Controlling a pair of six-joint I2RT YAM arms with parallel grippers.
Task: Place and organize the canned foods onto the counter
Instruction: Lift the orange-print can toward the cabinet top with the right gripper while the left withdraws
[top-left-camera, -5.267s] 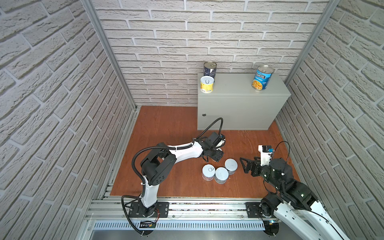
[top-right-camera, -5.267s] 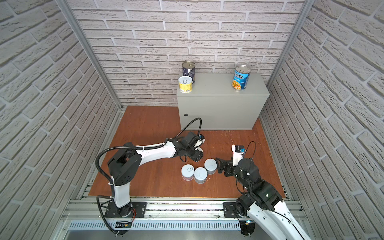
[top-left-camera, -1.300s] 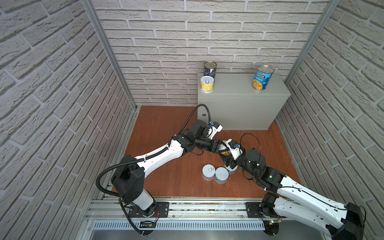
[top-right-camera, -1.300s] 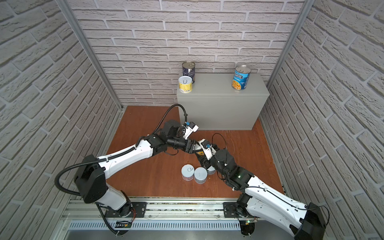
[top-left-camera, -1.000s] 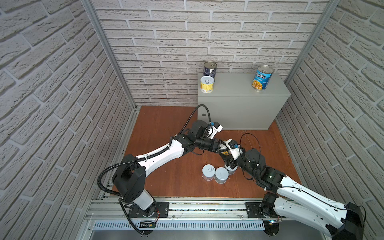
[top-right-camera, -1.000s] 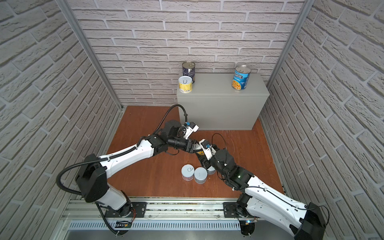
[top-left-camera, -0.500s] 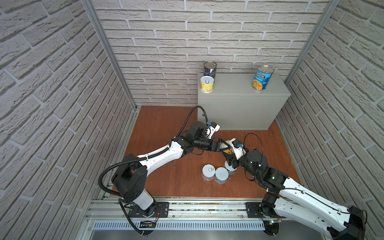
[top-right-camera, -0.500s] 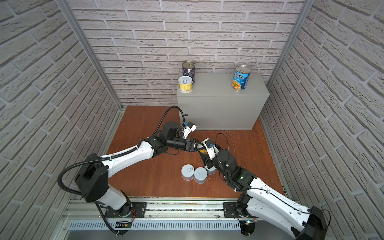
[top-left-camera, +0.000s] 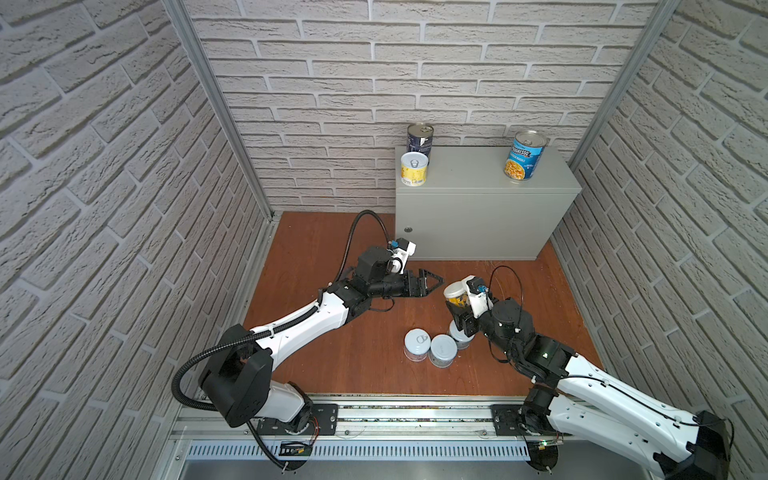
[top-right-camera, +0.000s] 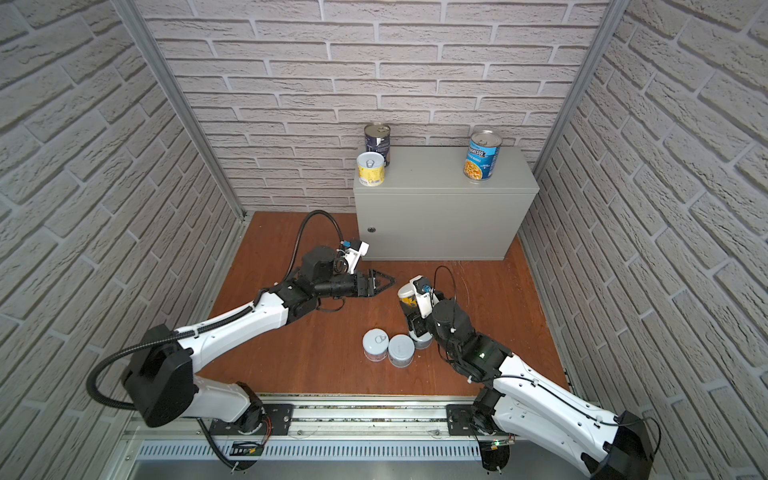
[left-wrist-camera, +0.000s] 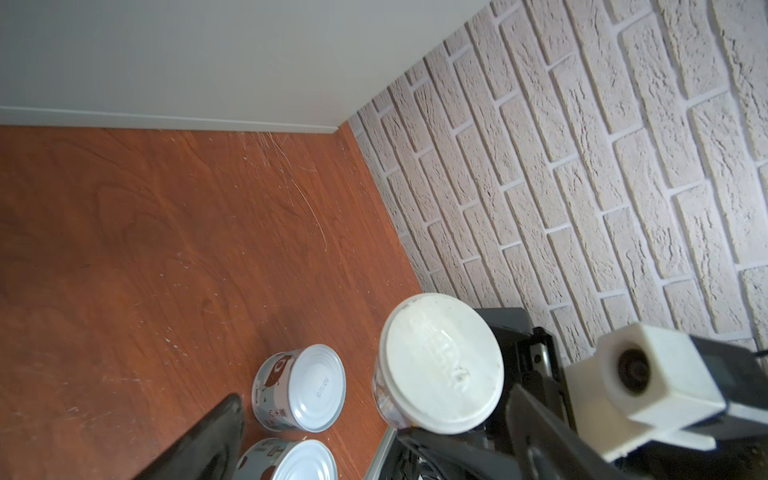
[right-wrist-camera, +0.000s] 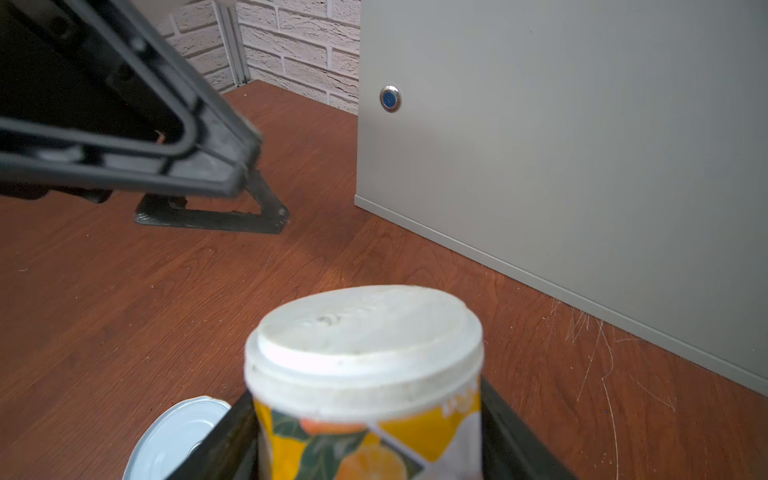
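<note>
Right wrist view is cutting off the lower part of the white-lidded orange-print can (right-wrist-camera: 365, 353) that the right gripper (right-wrist-camera: 365, 399) is clamping in front of the counter (right-wrist-camera: 582, 124). Left gripper (top-left-camera: 436, 284) is gaping wide, empty, nearby. The right gripper is hiding part of one floor can (top-left-camera: 460, 341).

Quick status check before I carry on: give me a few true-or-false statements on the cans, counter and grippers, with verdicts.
1. Three cans stand on the counter. True.
2. The left gripper holds a can. False: it is open and empty.
3. The right gripper is shut on the white-lidded can. True.
4. The Progresso can lies on its side. False: it stands upright on the counter.
5. Three short cans sit on the floor. True.
</note>
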